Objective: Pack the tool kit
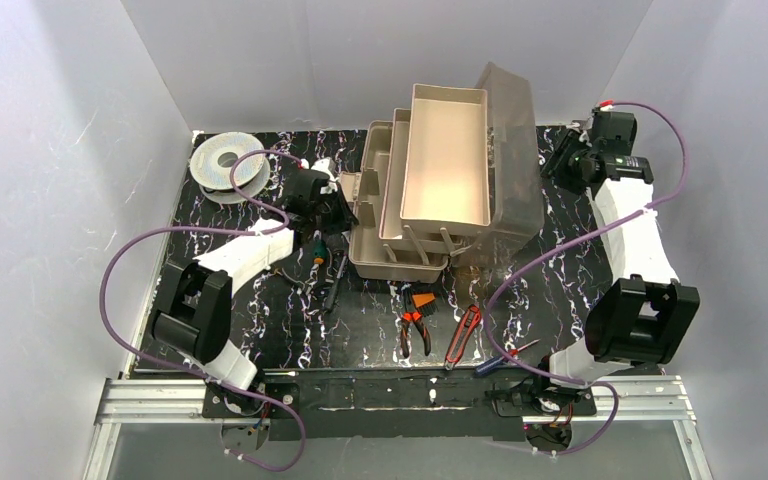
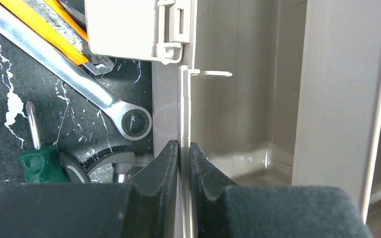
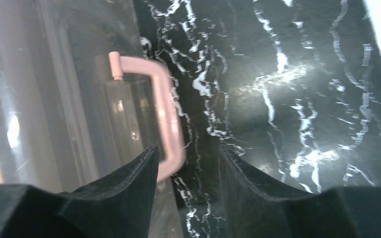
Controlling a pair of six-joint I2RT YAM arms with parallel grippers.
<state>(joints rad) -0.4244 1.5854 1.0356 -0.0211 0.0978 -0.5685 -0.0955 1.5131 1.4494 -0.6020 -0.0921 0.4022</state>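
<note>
The tool kit point(image 1: 447, 165) stands open at the back middle of the table, its beige trays folded out and its smoky lid point(image 1: 516, 150) raised on the right. My left gripper point(image 1: 332, 206) is at the box's left end. In the left wrist view this gripper point(image 2: 184, 148) is shut on the thin beige side wall point(image 2: 186, 99). My right gripper point(image 1: 561, 165) is to the right of the lid. In the right wrist view it point(image 3: 188, 156) stands open, and the pink handle point(image 3: 164, 114) curves down just inside its left finger point(image 3: 129, 178).
A grey wire spool point(image 1: 225, 165) lies at the back left. Beside the box's left wall lie a wrench point(image 2: 129, 119), a yellow knife point(image 2: 44, 22) and a green-handled screwdriver point(image 2: 39, 163). Orange-handled pliers point(image 1: 415, 320), a red tool point(image 1: 463, 335) and a blue screwdriver point(image 1: 495, 362) lie in front.
</note>
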